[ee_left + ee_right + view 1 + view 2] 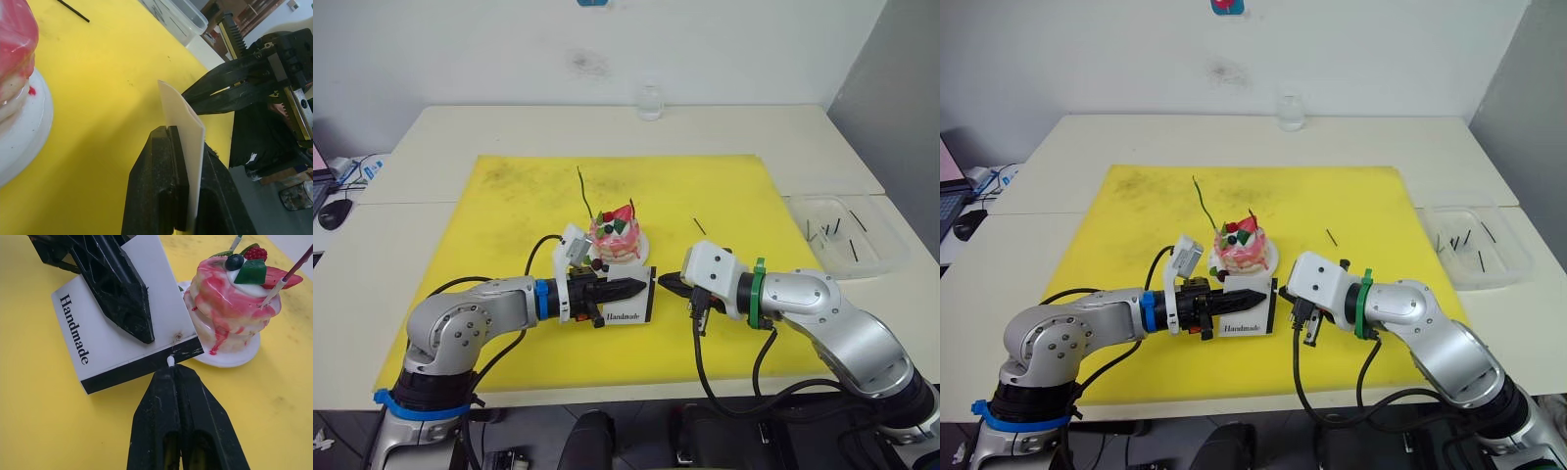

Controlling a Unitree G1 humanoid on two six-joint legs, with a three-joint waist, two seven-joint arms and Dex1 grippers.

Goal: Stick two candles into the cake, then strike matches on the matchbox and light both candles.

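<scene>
The pink cake [615,240] sits on its white plate [230,360] mid-mat, with a long green candle [582,191] and a reddish candle [631,209] standing in its top. Just in front of it, my left gripper [636,288] is shut on the white "Handmade" matchbox [625,305] and holds it upright. From the right, my right gripper [668,284] is shut on a match. The match's white tip [170,361] touches the box's black striking strip [142,369]. No flame shows on either candle.
A yellow mat [509,245] covers the middle of the white table. One loose match [699,226] lies on the mat right of the cake. A clear tray [891,257] at the right holds several matches. A small glass [649,101] stands at the back edge.
</scene>
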